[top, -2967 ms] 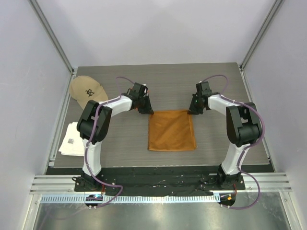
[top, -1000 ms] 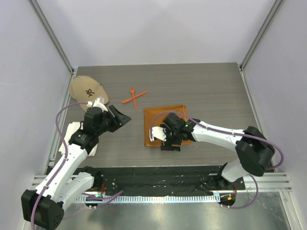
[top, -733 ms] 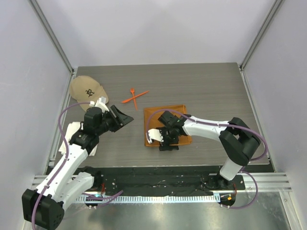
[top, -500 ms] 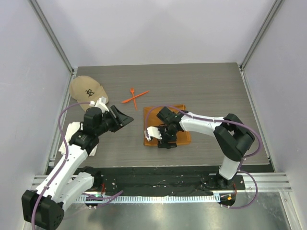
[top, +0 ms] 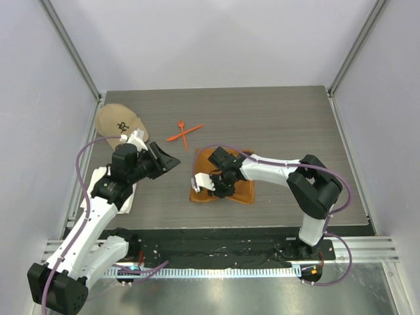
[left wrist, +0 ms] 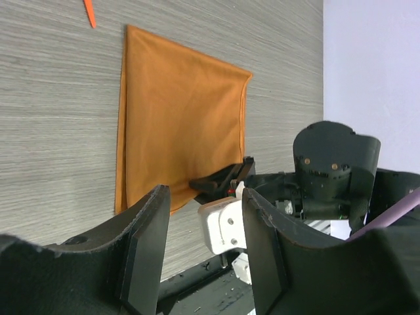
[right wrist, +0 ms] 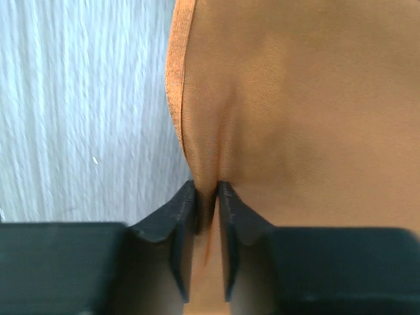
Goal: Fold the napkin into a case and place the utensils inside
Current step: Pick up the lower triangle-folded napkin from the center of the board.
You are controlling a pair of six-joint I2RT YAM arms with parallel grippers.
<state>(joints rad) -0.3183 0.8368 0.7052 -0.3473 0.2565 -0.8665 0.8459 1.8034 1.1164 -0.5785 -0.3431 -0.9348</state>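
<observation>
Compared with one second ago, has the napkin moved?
Yes. The napkin has slid left and slightly nearer the front edge of the table, away from the utensils, pinched in the jaws of the right gripper.

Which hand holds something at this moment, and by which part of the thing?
The right hand pinches the rust-orange cloth napkin by a small fold just inside one edge. The left hand, open, holds nothing.

Rust-orange napkin [left wrist: 177,125] flat (near edge puckered); orange utensils [top: 184,133] crossed beyond.
</observation>
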